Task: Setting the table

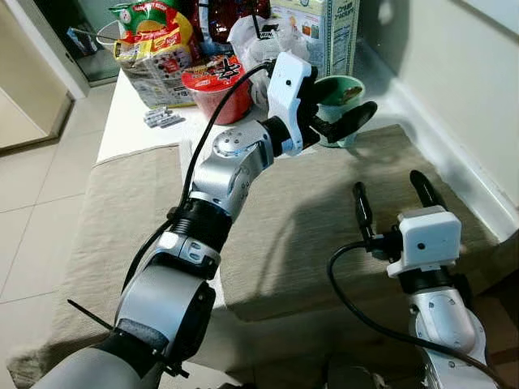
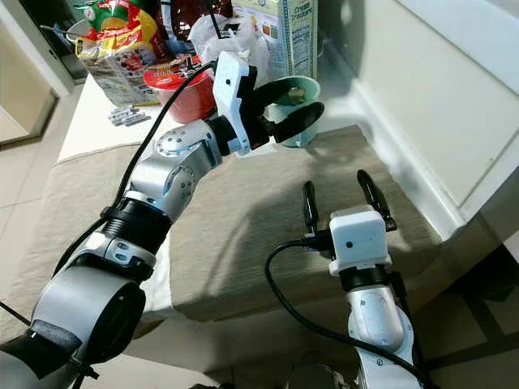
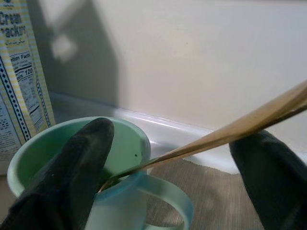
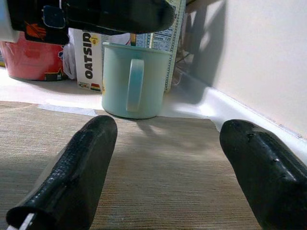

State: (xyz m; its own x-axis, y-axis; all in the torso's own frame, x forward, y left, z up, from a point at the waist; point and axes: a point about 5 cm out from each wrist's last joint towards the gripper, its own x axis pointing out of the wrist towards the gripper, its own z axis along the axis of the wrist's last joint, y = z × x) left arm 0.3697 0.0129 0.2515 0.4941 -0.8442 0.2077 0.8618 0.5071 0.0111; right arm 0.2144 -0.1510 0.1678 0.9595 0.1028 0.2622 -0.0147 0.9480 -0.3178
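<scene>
Left eye view: bench [image 1: 138,121] under a beige cloth [image 1: 308,235], white edge behind. Cracker box [image 1: 324,32] just behind the green mug [image 1: 345,97], red noodle cup to the left of it. Left hand [image 1: 340,113] at the mug's rim, fingers spread apart, a wooden stick [image 3: 230,132] slanting between them into the mug. Right hand [image 1: 393,203] nearer than the mug, over the cloth, fingers wide, holding nothing.

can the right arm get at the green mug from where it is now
Probably yes. The right pincer is open and points at the green mug across bare placemat. But the left pincer hovers just over the mug's rim with a wooden stick in it, so they might collide.
</scene>
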